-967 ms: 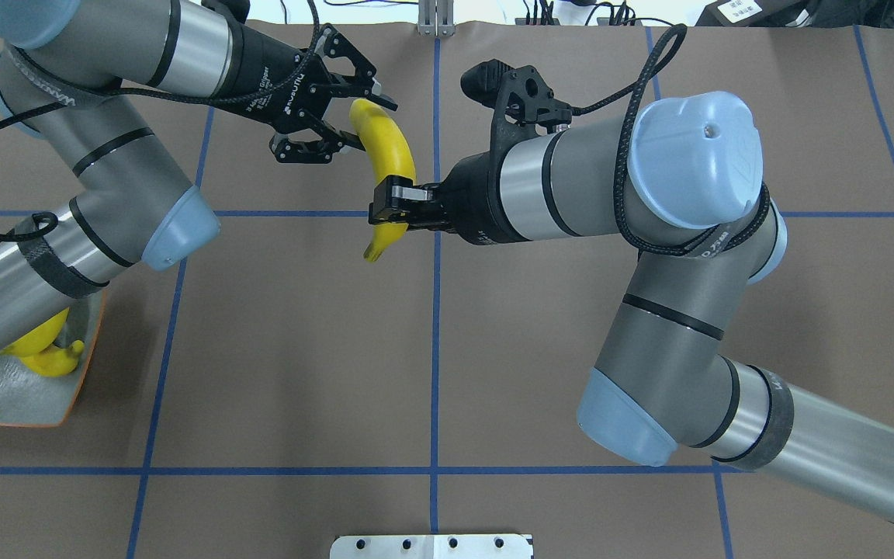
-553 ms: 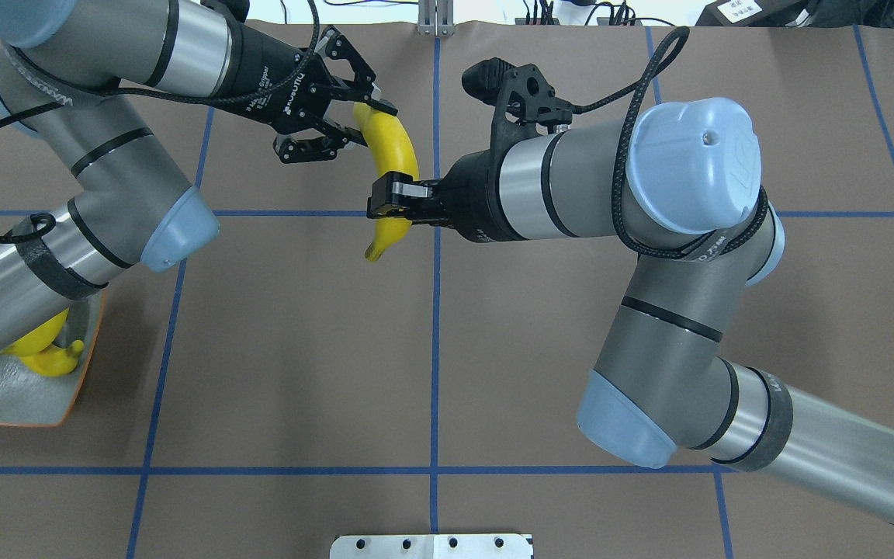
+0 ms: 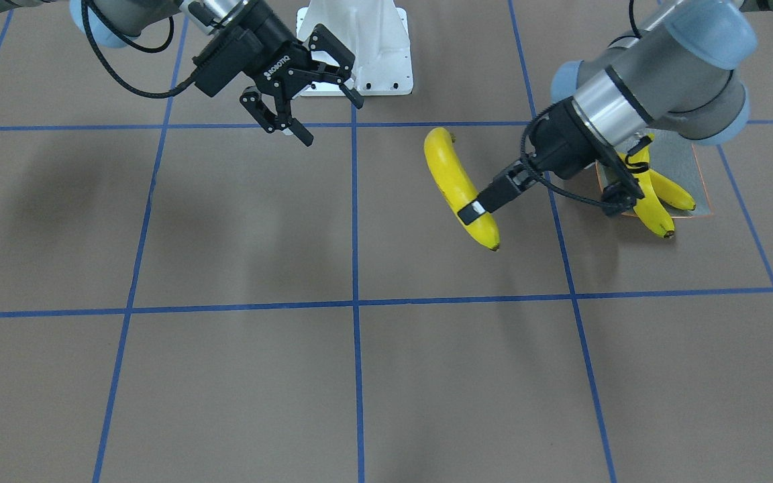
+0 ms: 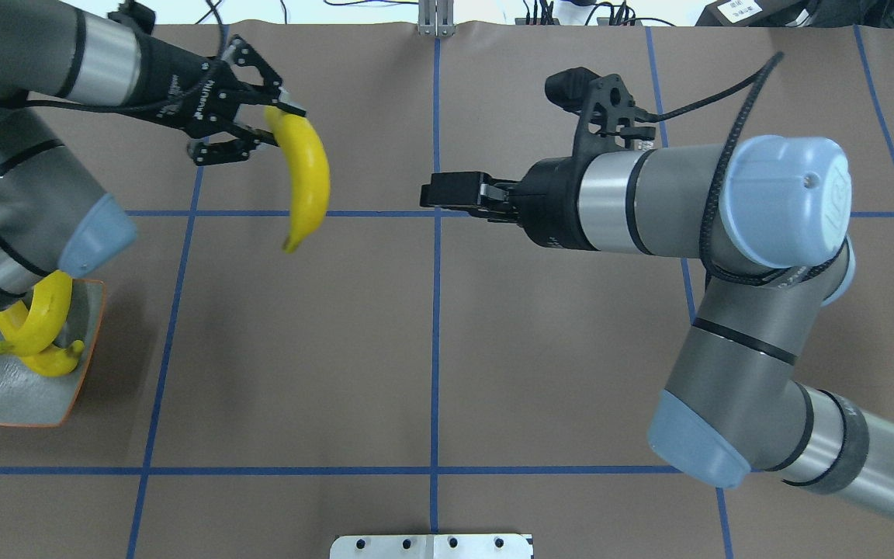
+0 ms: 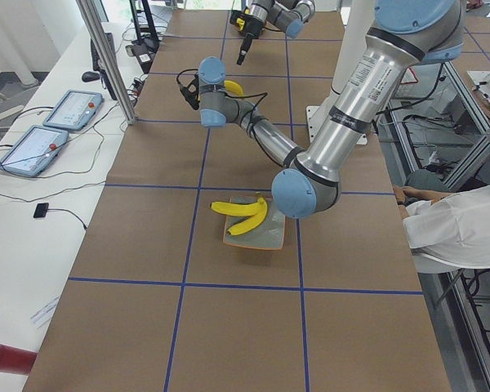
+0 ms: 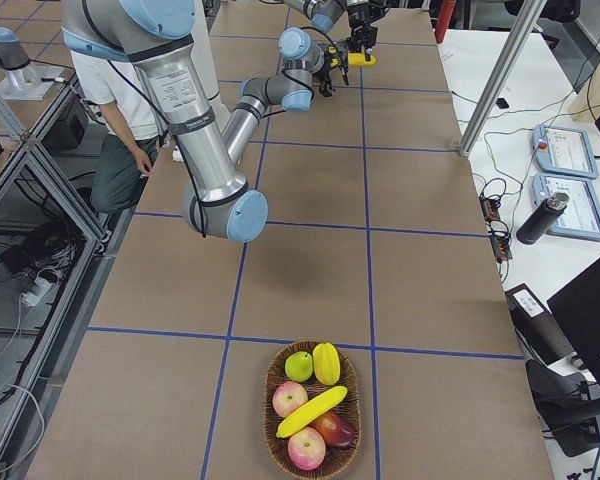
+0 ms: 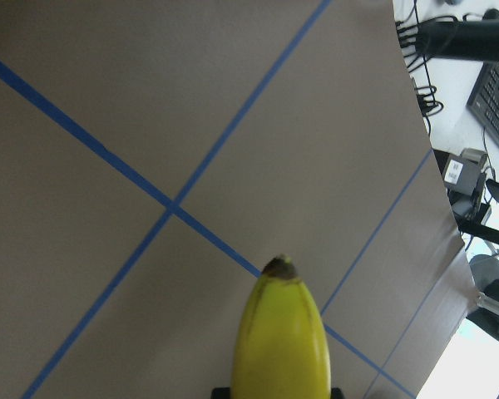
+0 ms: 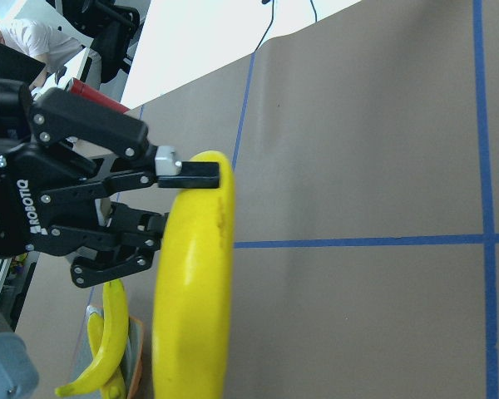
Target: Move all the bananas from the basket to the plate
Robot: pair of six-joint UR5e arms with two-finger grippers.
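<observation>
My left gripper (image 4: 282, 116) is shut on the far end of a yellow banana (image 4: 304, 175) and holds it in the air left of the table's middle. The front view shows this banana (image 3: 452, 178) in that gripper (image 3: 474, 209). My right gripper (image 3: 331, 121) is open and empty, off to the banana's right. The plate (image 4: 12, 400) lies at the near left with two bananas (image 4: 36, 334) across it. Only the right side view shows the basket (image 6: 270, 400), with one banana (image 6: 310, 410) among other fruit.
The white robot mount (image 3: 359, 47) stands at the table's robot side. Apples and other fruit fill the basket. A seated person (image 5: 457, 220) is beside the table. Tablets (image 5: 33, 147) and cables lie on a side bench.
The right gripper has let go of the banana's middle and drawn back to the right. The left gripper has shut on the banana's far end and carried it leftward.
</observation>
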